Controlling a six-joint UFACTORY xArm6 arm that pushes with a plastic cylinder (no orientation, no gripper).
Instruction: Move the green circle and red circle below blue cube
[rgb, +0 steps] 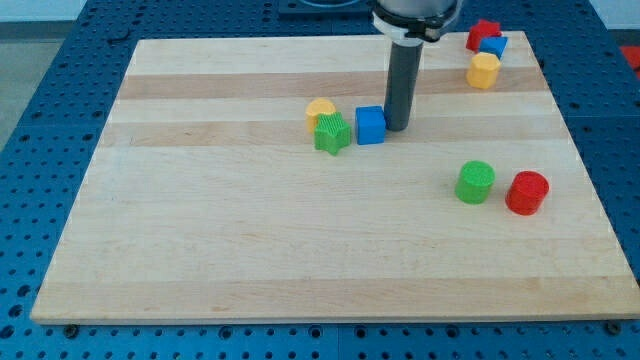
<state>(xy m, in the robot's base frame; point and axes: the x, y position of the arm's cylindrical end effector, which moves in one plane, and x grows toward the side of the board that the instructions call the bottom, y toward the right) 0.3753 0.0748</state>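
The blue cube (370, 125) sits near the board's middle top. My tip (396, 128) stands right beside it, on its right side, touching or nearly touching. The green circle (475, 183) lies at the view's right, below and right of the cube. The red circle (527, 193) lies just right of the green circle, a small gap between them. Both are well apart from my tip.
A green block (332, 133) and a yellow block (321, 109) sit just left of the blue cube. At the top right corner lie a red block (483, 34), a small blue block (494, 46) and a yellow block (483, 71). The wooden board (250, 250) lies on a blue pegboard.
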